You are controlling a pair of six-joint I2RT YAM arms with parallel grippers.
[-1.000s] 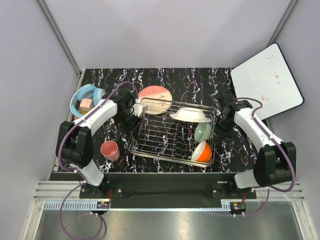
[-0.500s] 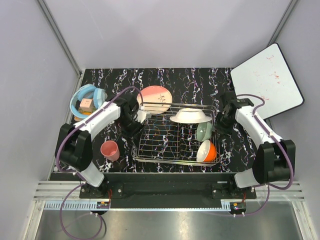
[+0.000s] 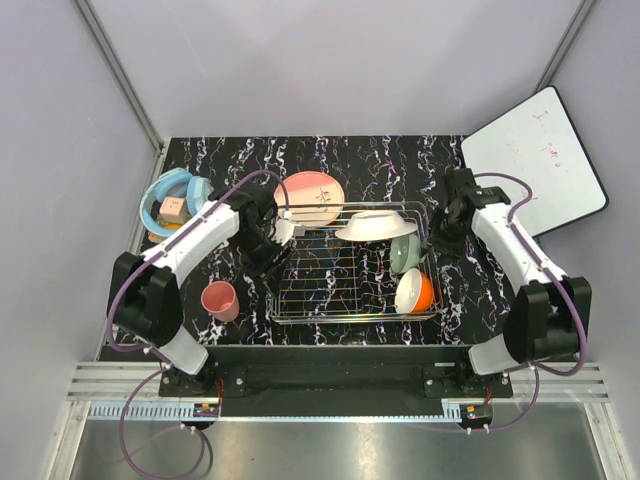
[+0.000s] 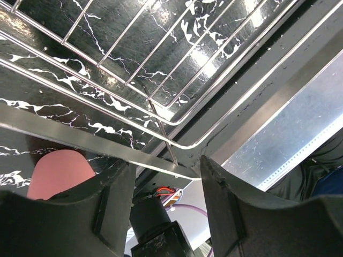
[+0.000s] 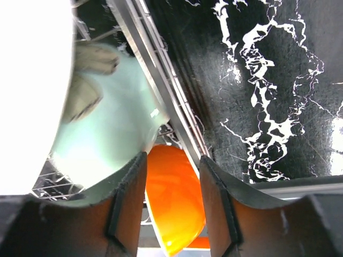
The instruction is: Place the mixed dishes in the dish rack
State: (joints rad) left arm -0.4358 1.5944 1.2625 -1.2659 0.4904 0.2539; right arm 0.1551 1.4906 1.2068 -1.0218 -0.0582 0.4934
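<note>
Pale grey walls close in a black table (image 3: 400,160) with white marble veining. Along its near edge runs a metal rail (image 3: 330,378). At the far right corner sits a tilted white board (image 3: 535,165) with red scribbles, and at the left edge a light blue round tub (image 3: 172,200).

Mid-table stands the dish rack (image 3: 340,290). Inside, down its right side:
- far end: white bowl (image 3: 375,226)
- just nearer: pale green bowl (image 3: 405,253)
- near right corner: white-and-orange bowl (image 3: 415,292), standing on edge

On the table by the rack's far left corner lies the salmon-pink plate (image 3: 310,190). Left of the rack, apart from it, is the pink cup (image 3: 220,300).

At the rack's left side the left claw (image 4: 166,171) is released, fingers spread, with the rim wire crossing the gap. At the right rim, beside the green bowl, the right claw (image 5: 171,160) is released too and grips nothing.
</note>
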